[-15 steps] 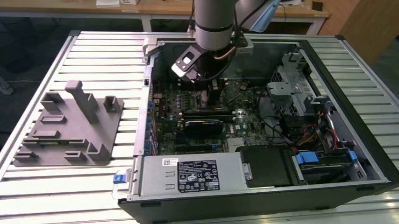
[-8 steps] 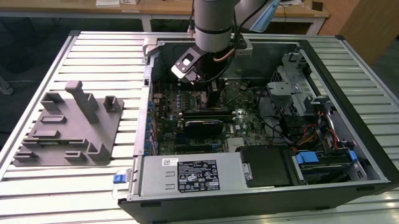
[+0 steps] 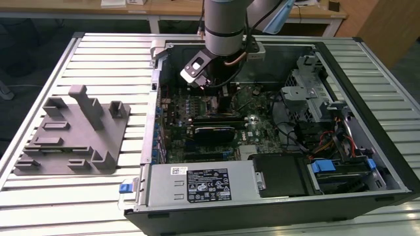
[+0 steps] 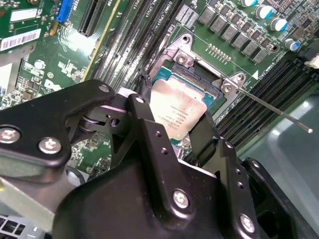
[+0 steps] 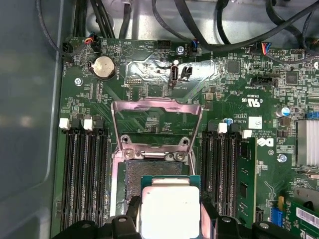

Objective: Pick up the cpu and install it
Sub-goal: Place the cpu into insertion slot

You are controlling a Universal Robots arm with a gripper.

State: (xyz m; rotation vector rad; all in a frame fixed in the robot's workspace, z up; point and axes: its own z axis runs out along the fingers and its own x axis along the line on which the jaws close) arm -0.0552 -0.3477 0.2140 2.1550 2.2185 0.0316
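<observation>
The cpu (image 5: 170,208) is a small square chip with a silver top plate and a green edge. My gripper (image 5: 170,215) is shut on it, with a black finger against each of two opposite sides. The chip hangs just over the open socket (image 5: 152,175) on the motherboard, partly covering it. The socket's metal load plate (image 5: 157,118) stands flipped open. The second wrist view shows the cpu (image 4: 178,110) between the fingers (image 4: 143,110), above the socket frame (image 4: 185,56). In the exterior view the gripper (image 3: 220,92) reaches down into the open computer case (image 3: 276,211).
Black memory slots (image 5: 84,169) flank the socket on both sides. The thin socket lever (image 4: 279,113) sticks out to one side. A grey plastic tray (image 3: 72,135) with upright posts lies on the slatted table at the exterior view's left. The power supply (image 3: 200,183) and drive cage (image 3: 308,93) crowd the case.
</observation>
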